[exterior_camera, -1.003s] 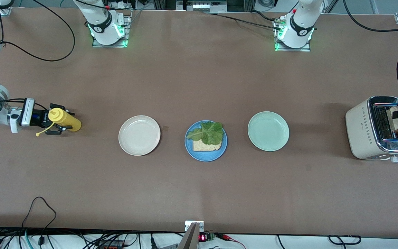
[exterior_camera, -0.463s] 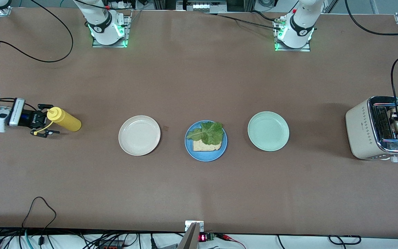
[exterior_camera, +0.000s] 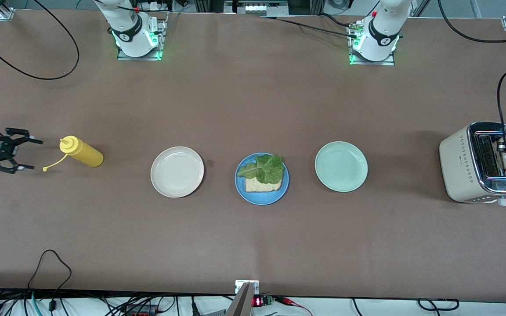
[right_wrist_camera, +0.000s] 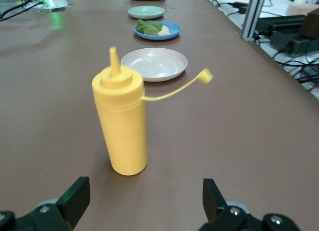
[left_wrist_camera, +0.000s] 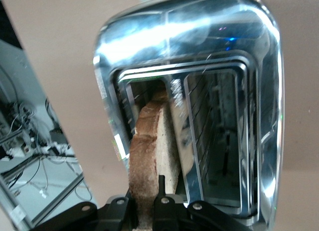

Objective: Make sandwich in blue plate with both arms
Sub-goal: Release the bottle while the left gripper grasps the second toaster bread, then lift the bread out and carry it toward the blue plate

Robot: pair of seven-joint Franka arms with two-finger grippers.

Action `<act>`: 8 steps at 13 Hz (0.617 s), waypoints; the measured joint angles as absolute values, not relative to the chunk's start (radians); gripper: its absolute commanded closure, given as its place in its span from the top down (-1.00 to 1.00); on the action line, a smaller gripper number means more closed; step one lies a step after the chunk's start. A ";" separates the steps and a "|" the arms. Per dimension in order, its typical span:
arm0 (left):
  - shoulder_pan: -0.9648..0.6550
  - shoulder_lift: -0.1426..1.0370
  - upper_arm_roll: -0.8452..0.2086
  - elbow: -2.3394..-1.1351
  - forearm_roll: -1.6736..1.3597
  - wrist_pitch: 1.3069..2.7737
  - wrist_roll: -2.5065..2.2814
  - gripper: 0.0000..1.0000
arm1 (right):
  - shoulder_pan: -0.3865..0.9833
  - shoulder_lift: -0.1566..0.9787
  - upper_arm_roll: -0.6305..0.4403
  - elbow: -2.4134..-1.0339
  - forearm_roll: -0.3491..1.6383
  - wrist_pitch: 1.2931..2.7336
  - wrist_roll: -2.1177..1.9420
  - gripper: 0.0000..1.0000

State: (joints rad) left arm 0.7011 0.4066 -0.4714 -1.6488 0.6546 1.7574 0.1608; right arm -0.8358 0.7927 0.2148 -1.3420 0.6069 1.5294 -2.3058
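Over toaster (exterior_camera: 477, 162), left tool (left_wrist_camera: 148, 211) grips bread (left_wrist_camera: 149, 146).

A chrome-topped toaster (left_wrist_camera: 199, 111) fills most of the frame, its two slots open to the camera. A toasted bread slice (left_wrist_camera: 149, 156) stands in one slot, lower centre of the frame. The left gripper (left_wrist_camera: 149, 211) at the bottom edge has its black jaws closed on the slice's crust. Brown bench (left_wrist_camera: 50, 37) shows upper left.

Looking steeply down on the whole desk (exterior_camera: 253, 245) from high across it. Left wrist close on the toaster (left_wrist_camera: 199, 91); right wrist low, along the desk, sharing the plates (right_wrist_camera: 154, 64).
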 measured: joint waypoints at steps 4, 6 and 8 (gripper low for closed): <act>0.700 0.346 -0.575 -1.493 0.654 1.459 0.162 -0.81 | -0.815 0.635 0.235 -1.265 0.568 1.465 -2.045 1.00; 0.700 0.336 -0.652 -1.430 0.650 1.359 0.162 -0.82 | -0.761 0.546 0.240 -1.262 0.537 1.461 -1.897 1.00; 0.697 0.335 -0.737 -1.408 0.616 1.320 0.161 -0.80 | -0.676 0.449 0.243 -1.258 0.501 1.462 -1.695 1.00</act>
